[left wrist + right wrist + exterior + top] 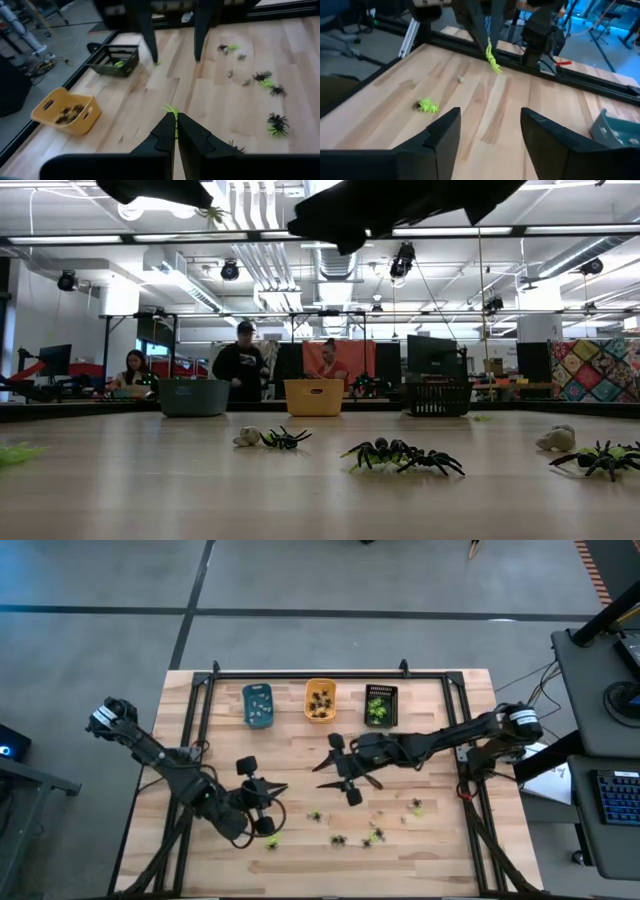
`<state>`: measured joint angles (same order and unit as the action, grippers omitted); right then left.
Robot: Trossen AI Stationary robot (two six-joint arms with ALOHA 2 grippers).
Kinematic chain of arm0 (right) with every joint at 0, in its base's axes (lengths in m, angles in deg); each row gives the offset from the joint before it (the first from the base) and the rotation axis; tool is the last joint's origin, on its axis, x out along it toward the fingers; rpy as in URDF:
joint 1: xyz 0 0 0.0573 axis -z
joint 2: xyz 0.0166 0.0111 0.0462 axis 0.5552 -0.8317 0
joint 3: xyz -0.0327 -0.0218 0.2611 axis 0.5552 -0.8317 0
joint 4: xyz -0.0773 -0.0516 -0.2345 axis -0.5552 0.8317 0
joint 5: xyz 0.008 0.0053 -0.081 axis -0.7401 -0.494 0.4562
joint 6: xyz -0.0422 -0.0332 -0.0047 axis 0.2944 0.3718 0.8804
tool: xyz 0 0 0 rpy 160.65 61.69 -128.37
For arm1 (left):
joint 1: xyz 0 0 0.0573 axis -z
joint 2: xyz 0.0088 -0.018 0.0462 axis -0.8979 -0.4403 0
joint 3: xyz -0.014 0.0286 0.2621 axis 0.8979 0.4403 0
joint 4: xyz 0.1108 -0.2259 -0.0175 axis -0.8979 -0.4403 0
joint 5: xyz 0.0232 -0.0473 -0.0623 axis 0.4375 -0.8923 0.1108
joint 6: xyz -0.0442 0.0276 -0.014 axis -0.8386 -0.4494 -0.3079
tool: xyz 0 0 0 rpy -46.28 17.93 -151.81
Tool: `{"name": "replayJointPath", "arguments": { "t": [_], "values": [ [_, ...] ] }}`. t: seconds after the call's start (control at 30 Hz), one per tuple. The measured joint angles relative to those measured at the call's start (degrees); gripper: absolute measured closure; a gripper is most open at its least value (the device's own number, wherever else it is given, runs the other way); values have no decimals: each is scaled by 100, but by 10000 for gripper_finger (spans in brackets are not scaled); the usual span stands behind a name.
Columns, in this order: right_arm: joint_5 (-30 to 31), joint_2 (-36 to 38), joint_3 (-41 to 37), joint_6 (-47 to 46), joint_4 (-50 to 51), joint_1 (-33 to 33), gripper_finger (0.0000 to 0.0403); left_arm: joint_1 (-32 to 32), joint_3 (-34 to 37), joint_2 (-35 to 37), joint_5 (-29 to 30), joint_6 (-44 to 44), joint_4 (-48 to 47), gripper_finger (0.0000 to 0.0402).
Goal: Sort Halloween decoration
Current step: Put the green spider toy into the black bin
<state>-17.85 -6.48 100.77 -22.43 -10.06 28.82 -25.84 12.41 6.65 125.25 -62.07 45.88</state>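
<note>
Small spider figures, black and yellow-green, lie scattered on the near half of the wooden table (pixel 300 740), among them a black one (pixel 405 455) and a yellow-green one (pixel 427 106). My left gripper (pixel 176 117) hangs above the table's left middle (pixel 283 788), shut on a yellow-green spider (pixel 171 109). My right gripper (pixel 490 120) stands open and bare over the table's middle (pixel 335 772), facing the left gripper. At the far edge stand a blue tray (pixel 257 705), an orange tray (pixel 320 700) and a black tray (pixel 380 705). My left gripper pinches the yellow-green spider between its two fingertips; thin legs (pixel 170 108) stick out past the tips. The fingers come from the table's left, slanting slightly down. The spider is lifted clear and dangles below the fingertips (pixel 492 60).
The orange tray (pixel 67 112) holds dark figures and the black tray (pixel 117 60) holds green ones. A black frame rail (pixel 560 75) runs round the table. People sit and stand in the room beyond the far edge (pixel 240 360).
</note>
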Motion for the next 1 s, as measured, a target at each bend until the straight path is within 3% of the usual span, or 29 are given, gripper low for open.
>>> {"name": "replayJointPath", "arguments": {
  "t": [0.13,0.67,1.0],
  "values": [
    [24,-396,353,268,26,4,196,-194,4,-32,-316,208,158,401],
    [-264,-1397,1450,881,41,4,201,-247,15,-30,-337,239,199,401],
    [-302,-1528,1704,894,343,4,276,-259,17,-185,-335,236,180,401]
  ]
}}
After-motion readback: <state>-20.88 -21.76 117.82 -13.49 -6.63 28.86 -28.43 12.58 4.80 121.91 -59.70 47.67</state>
